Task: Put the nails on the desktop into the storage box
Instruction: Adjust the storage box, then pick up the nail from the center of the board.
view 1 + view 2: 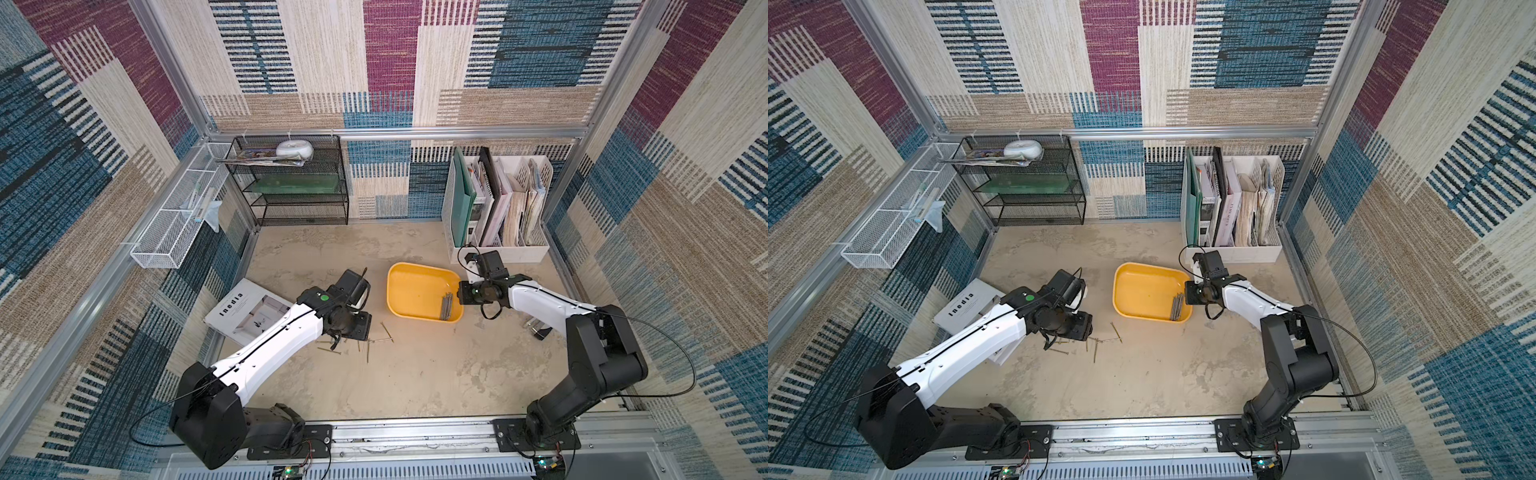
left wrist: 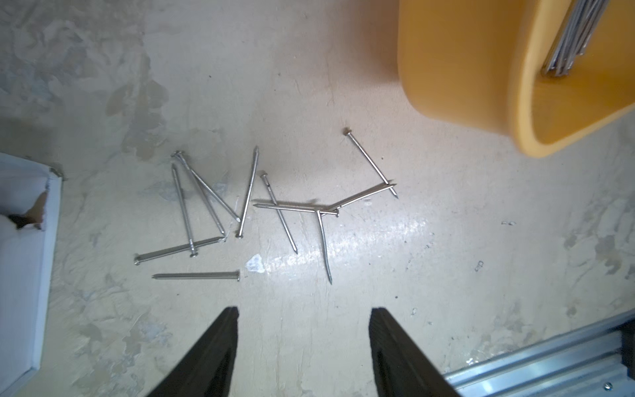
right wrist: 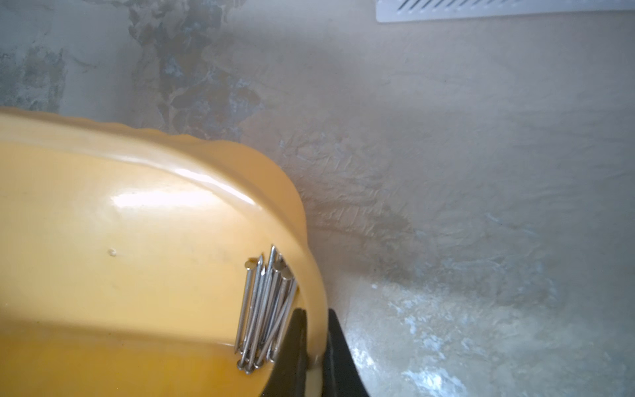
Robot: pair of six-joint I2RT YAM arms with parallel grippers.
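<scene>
left pincer (image 2: 304, 311) tips only, storage box (image 2: 464, 68) cropped

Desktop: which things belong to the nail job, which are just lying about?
Job: loose nails, bundled nails, yellow storage box, open left gripper, right gripper clamping its rim.
Idle: Inedia box, black mesh shelf, white file organiser, white mesh basket.

Patterned woven walls (image 1: 390, 62), black mesh shelf (image 1: 291, 183)

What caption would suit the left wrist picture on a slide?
Open left hand facing loose nails on the desktop, with the yellow storage box nearby holding more.
</scene>
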